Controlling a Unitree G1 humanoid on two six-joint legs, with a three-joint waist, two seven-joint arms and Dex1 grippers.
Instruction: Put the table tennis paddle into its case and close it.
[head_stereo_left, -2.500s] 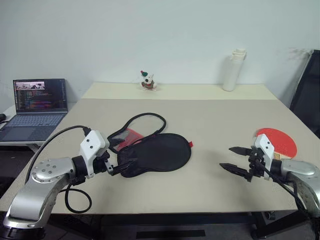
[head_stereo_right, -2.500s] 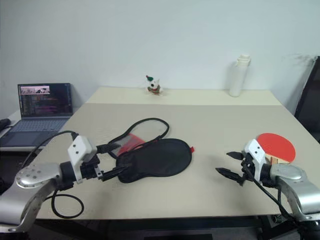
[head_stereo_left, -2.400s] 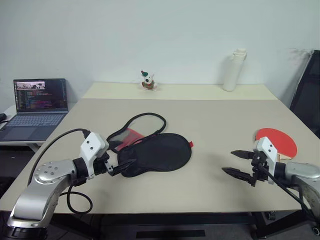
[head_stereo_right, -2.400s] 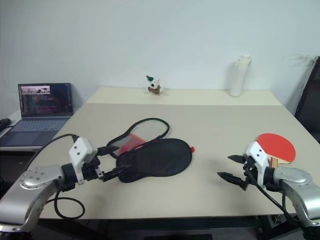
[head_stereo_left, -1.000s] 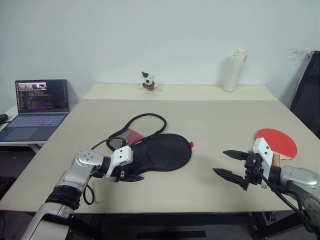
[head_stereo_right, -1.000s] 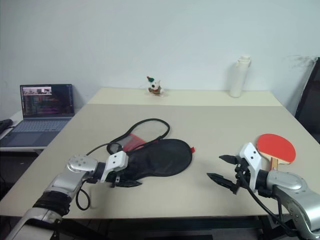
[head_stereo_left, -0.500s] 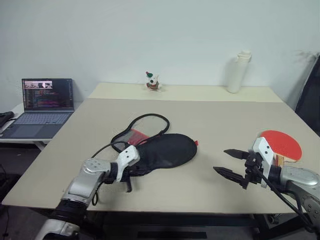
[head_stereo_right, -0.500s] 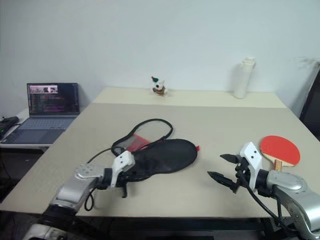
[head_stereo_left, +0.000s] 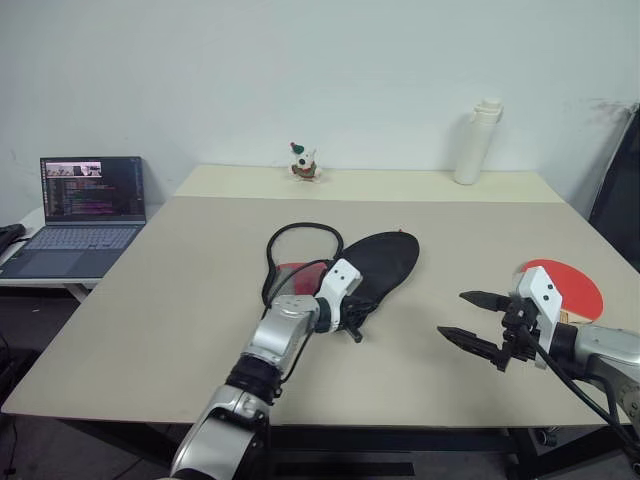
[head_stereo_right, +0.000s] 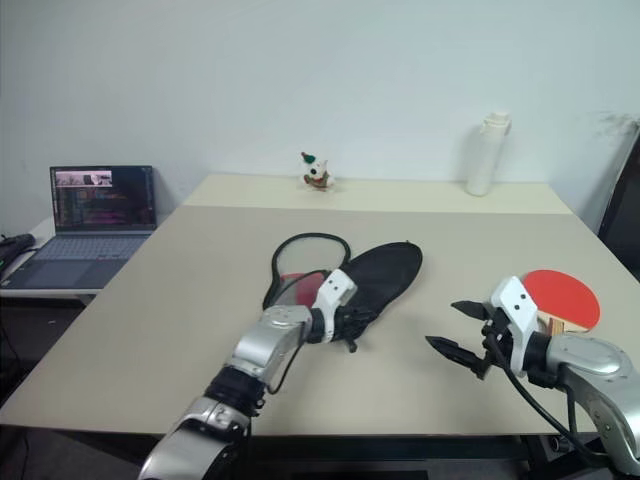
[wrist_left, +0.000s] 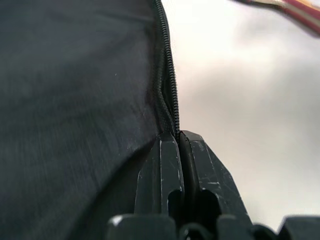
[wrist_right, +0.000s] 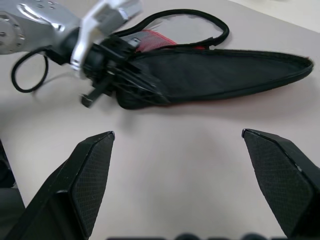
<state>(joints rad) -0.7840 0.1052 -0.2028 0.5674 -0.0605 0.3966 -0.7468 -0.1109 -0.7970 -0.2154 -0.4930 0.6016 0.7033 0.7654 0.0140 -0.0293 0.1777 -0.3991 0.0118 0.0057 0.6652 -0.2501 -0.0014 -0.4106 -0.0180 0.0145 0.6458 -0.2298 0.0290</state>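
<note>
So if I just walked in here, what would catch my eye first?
Probably the left claw near the middle of the table, pinched shut on the zipper edge of the black case. Next, the right claw hangs open above the table's right side, with the red table tennis paddle lying just behind it by the edge.

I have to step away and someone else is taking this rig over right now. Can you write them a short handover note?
Left claw: shut on the zipper edge of the case, at its narrow end.
Right claw: open, holding nothing, above the table just in front of the table tennis paddle.
The case lies black side up mid-table, its flap open. The paddle lies red face up near the table's right edge.
Done: case gripped.
Left: pick up the paddle, slide it into the case, close it.
</note>
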